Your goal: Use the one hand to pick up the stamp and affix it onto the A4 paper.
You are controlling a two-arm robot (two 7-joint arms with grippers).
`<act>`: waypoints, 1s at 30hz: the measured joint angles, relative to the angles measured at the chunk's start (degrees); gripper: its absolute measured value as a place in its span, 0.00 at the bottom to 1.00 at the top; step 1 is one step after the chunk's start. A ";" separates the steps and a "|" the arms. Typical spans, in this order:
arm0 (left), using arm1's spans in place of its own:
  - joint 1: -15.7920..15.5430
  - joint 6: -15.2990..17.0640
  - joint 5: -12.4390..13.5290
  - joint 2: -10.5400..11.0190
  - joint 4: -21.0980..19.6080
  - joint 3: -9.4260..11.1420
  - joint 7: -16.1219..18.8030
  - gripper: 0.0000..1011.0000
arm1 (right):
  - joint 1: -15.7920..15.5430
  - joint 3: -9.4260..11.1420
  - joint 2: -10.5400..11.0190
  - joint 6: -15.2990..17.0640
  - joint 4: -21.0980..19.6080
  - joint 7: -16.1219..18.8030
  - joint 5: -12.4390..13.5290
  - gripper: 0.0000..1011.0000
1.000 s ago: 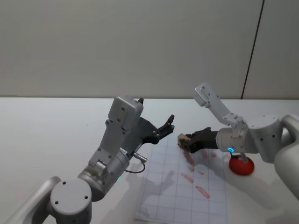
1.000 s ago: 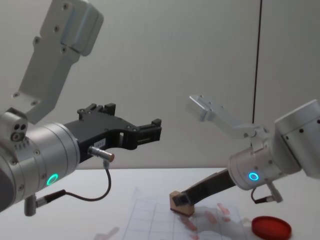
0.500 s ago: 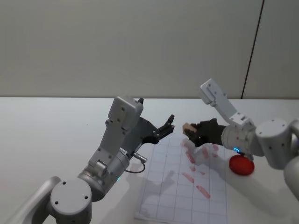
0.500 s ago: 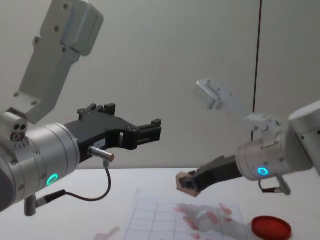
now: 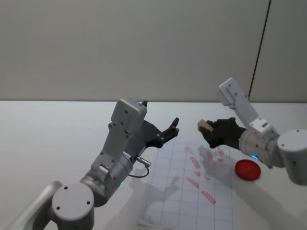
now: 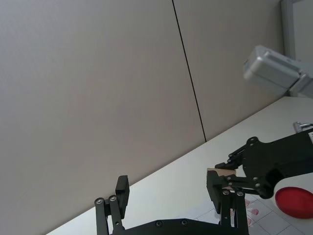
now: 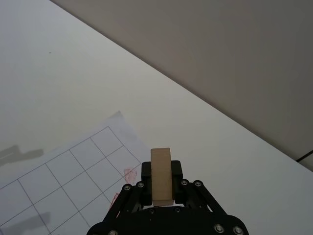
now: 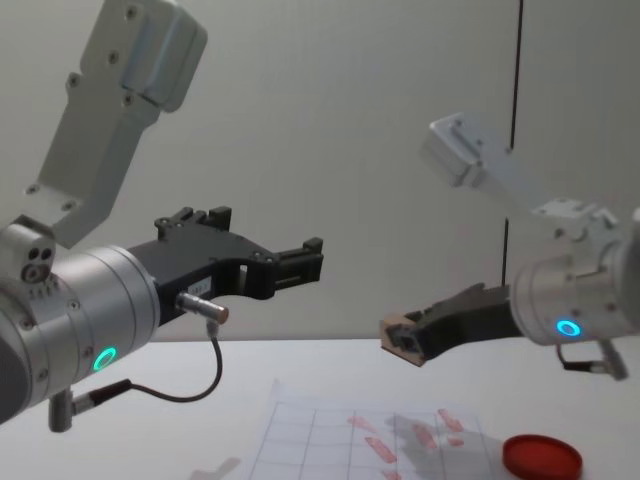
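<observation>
My right gripper (image 5: 208, 130) (image 8: 408, 338) (image 7: 161, 188), slim and black with a blue-lit ring, is shut on the stamp (image 5: 205, 126) (image 8: 402, 338) (image 7: 161, 175) (image 6: 224, 172), a small tan wooden block. It hangs in the air above the far right part of the A4 paper (image 5: 177, 191) (image 8: 320, 440) (image 7: 58, 181), a white gridded sheet with several red marks. My left gripper (image 5: 170, 130) (image 8: 300, 262) (image 6: 171, 193), bigger and black with a green-lit ring, is held raised over the paper's left edge, open and holding nothing.
The round red ink pad (image 5: 247, 169) (image 8: 541, 456) (image 6: 295, 202) lies on the white table (image 5: 48, 134) just right of the paper, below my right wrist. A grey wall with a dark vertical seam stands behind the table.
My right gripper has lifted the stamp off the paper and carried it up and to the right. A fresh red mark shows where it stood. The left arm has not moved.
</observation>
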 joint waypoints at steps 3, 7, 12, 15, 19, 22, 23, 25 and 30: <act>0.00 0.00 0.00 0.00 0.00 0.00 0.00 0.99 | -2.48 0.38 1.51 2.96 -4.73 -1.73 2.09 0.22; 0.00 0.00 0.00 0.00 0.00 0.00 0.00 0.99 | -4.96 0.86 2.94 5.42 -9.01 -3.67 4.61 0.21; 0.00 0.00 0.00 0.00 0.00 0.00 0.00 0.99 | -7.61 1.43 4.37 7.52 -13.18 -6.02 7.70 0.21; 0.00 0.00 0.00 0.00 0.00 0.00 0.00 0.99 | -9.21 1.81 5.15 8.56 -15.43 -7.78 10.04 0.21; 0.00 0.00 0.00 0.00 0.00 0.00 0.00 0.99 | -10.84 2.24 5.93 9.26 -17.54 -9.39 12.47 0.21; 0.00 0.00 0.00 0.00 0.00 0.00 0.00 0.99 | -11.88 2.58 6.34 9.41 -18.68 -10.76 14.29 0.22; 0.00 0.00 0.00 0.00 0.00 0.00 0.00 0.99 | -12.31 2.73 6.48 9.42 -19.06 -11.40 15.21 0.21; 0.00 0.00 0.00 0.00 0.00 0.00 0.00 0.99 | -12.72 2.89 6.60 9.38 -19.39 -12.02 16.23 0.22; 0.00 0.00 0.00 0.00 0.00 0.00 0.00 0.99 | -13.96 3.41 6.89 8.76 -20.11 -14.35 19.08 0.21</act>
